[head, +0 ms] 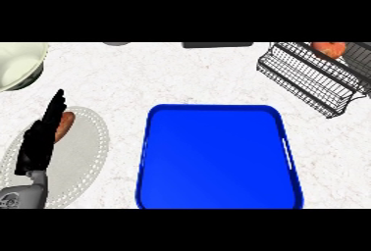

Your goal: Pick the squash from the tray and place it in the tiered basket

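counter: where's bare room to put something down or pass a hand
Bare counter lies between the white bowl and wire basket, above the blue tray, whose floor is bare too. Crowded at left: the left hand stands over the doily.

A bright blue tray [217, 157] on a white, faintly speckled marble tabletop [181, 73], flanked by a black wire basket [311, 83] and a pale grey, dot-edged placemat [83, 157].

Left hand [42, 137] hides most of orange item [67, 121] — unidentifiable; tiered basket [311, 78] cut by right edge.
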